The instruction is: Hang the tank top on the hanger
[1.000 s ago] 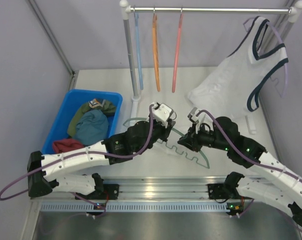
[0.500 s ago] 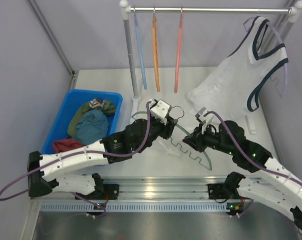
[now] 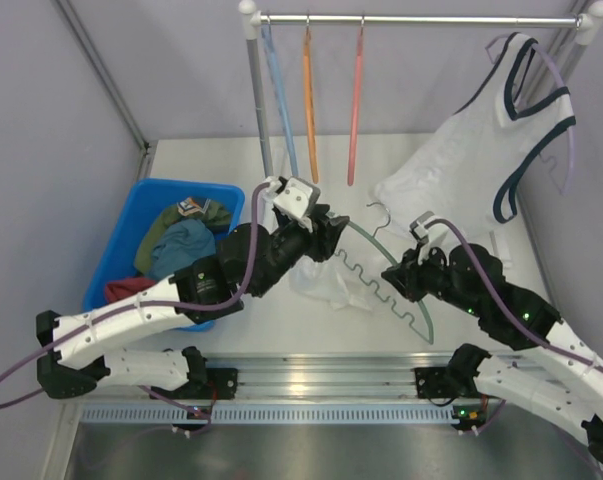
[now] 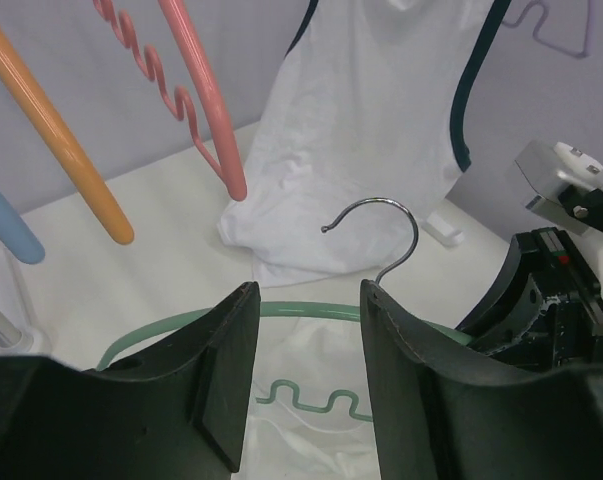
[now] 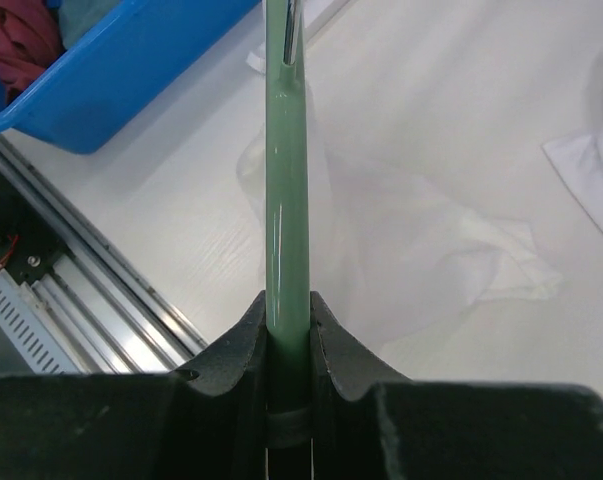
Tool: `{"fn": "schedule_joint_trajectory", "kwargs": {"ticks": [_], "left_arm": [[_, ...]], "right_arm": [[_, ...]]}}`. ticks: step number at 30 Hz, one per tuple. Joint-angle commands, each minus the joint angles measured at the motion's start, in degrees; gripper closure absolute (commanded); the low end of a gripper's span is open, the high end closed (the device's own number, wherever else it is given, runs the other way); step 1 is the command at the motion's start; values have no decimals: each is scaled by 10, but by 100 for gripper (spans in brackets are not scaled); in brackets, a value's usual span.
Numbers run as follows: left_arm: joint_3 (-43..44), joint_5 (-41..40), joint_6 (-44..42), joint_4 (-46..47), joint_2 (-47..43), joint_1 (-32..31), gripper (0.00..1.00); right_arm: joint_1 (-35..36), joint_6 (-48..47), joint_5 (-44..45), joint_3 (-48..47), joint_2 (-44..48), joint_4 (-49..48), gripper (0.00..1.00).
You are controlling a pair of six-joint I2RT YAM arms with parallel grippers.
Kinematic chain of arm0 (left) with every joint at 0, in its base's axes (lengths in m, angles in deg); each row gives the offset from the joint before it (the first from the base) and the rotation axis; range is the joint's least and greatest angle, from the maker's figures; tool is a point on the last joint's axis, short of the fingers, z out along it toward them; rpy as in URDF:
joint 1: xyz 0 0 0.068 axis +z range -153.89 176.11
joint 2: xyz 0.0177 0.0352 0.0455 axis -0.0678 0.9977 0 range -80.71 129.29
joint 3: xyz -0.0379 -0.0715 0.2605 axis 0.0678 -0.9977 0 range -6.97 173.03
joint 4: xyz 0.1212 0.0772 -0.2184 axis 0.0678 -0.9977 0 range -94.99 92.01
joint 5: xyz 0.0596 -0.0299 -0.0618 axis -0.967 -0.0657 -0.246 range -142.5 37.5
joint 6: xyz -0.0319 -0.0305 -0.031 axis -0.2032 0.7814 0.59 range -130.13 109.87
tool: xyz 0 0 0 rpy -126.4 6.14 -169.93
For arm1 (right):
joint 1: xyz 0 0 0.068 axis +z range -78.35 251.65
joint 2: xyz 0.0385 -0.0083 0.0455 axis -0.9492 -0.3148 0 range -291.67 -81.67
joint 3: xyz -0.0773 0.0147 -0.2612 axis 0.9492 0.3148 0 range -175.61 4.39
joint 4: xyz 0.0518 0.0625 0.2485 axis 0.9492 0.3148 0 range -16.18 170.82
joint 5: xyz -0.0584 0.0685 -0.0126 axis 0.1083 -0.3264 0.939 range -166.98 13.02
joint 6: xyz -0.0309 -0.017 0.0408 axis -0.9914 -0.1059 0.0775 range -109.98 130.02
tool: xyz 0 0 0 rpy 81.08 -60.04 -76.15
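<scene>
tank top (image 3: 326, 288) on table (image 3: 281, 330), under hanger (image 5: 285, 200) (seemingly)

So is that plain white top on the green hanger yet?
No: the tank top lies crumpled on the table beneath the hanger.

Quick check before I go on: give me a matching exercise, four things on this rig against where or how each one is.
Things:
1. green hanger
2. tank top
3. left gripper
4. salmon hanger

States:
A. hangs on the rail
B. lies crumpled on the table
C. open, holding nothing
D. clamped in the right gripper

Pairs: 1-D, 2-B, 3-C, 4-A
</scene>
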Motion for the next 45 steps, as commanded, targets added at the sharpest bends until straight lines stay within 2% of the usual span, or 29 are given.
{"fn": "schedule_joint_trajectory", "kwargs": {"ticks": [1,11,14,18,23,33,45], "left_arm": [[40,-3,-20,-5,-17,-2,50],[108,39,-45,-34,-5,-2,50],[120,58,-52,-40,2,-2,50],[127,79,-56,-44,6,-1,49],[127,91,-49,-58,13,-1,48],[122,89,-42,-88,8,0,48],[99,86,-34,-82,-7,0,48]], "right_arm": [[4,16,62,-71,-4,8,100],[-29,49,144,-153,-68,72,100],[-87,49,112,-181,-94,80,100],[-239,31,-10,-226,-123,81,100],[-312,9,-61,-331,-192,109,100],[-368,-10,-70,-518,-305,178,100],[-408,-33,-84,-701,-433,190,100]]}}
